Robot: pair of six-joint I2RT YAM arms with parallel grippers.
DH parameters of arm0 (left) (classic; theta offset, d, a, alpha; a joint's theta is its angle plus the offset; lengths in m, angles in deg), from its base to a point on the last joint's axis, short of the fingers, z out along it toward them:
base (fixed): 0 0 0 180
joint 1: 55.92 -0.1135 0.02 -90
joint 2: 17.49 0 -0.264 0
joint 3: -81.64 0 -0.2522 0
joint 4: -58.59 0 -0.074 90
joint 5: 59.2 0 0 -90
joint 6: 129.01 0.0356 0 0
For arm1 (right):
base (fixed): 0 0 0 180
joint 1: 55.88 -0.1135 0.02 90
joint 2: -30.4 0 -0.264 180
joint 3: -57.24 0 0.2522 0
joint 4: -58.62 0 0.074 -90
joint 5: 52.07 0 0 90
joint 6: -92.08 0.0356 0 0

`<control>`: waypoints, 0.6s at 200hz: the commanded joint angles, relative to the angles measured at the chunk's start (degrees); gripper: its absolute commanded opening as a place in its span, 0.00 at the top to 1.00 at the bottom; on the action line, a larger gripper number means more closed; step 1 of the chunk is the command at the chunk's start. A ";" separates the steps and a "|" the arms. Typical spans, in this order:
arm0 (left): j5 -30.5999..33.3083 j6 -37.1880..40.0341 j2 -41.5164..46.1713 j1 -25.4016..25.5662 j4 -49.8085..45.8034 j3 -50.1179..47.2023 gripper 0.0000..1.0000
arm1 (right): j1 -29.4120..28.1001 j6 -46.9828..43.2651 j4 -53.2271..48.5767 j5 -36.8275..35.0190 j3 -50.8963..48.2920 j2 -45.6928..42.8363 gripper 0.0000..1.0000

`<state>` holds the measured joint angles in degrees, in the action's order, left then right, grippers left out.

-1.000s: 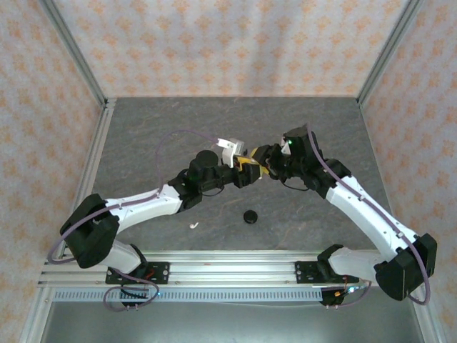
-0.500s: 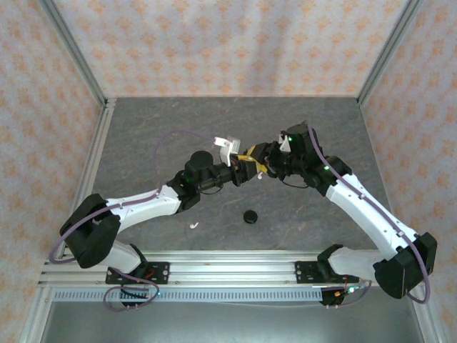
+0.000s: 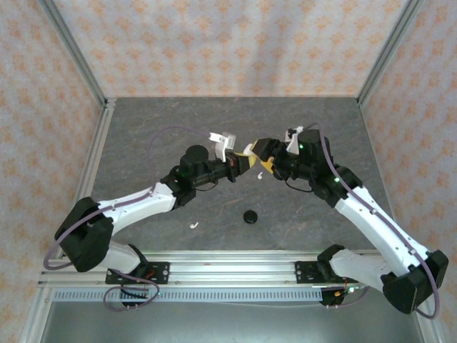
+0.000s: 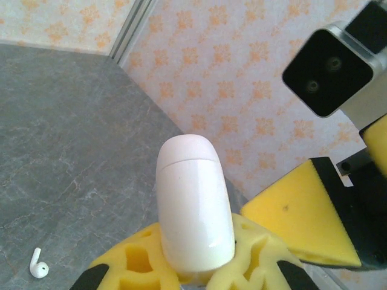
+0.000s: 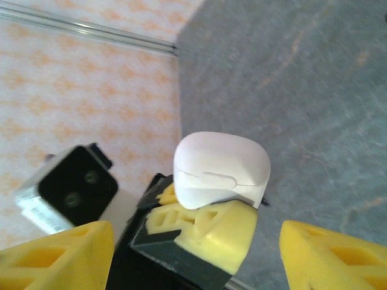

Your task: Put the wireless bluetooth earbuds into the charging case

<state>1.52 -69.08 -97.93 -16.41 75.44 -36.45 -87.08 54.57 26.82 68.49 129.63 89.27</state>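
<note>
1. Nearest the arm bases, on the grey table (image 3: 143,128), we see one white earbud (image 3: 193,226) lying loose, well apart from both claws. The left wrist view also catches another down on the table top.
2. Just beyond the first earbud, toward the middle, sits a small black round thing (image 3: 250,216), alone on the table. It is not an earbud.
3. Farther on, above mid-table, the two arms meet tip to tip. The left claw (image 4: 193,272) is clenched on the lower end of the white charging case (image 4: 195,205), which stands up out of its yellow fingers, clear of the table.
4. Facing it, the right claw (image 5: 193,266) is released. Its yellow fingers stand wide apart, one of them just beside the case, and we see nothing gripped between them.
5. On the case itself the lid is shut: its seam runs round the upper part with no gap.
6. Beyond the claws, the far part of the table runs back to the patterned wall (image 3: 228,43).
7. We judge the task to be near its start. The case is lifted and held, but as far as we can see no earbud has gone into it. What is left is to open the lid, pick up each earbud, seat it in the case and close the lid.
</note>
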 commanded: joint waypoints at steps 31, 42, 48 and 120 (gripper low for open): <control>-8.87 -7.07 7.77 -3.89 -0.90 2.12 1.00 | 0.08 -3.14 19.87 -0.17 -2.67 -1.39 0.31; -9.90 -7.61 8.96 -3.91 -1.41 2.56 1.00 | 0.05 -4.62 23.36 -0.16 -3.60 -1.37 0.33; -10.40 -7.96 9.39 -3.91 -1.85 2.79 1.00 | 0.08 -5.00 25.91 -0.05 -4.43 -1.31 0.33; -9.67 -11.54 15.14 -3.91 -3.08 2.67 1.00 | -0.16 0.17 54.94 9.96 -10.71 4.38 0.38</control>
<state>-6.74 -78.67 -85.02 -20.31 73.23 -35.43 -87.08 53.10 68.04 73.06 119.77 92.74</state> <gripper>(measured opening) 0.100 0.626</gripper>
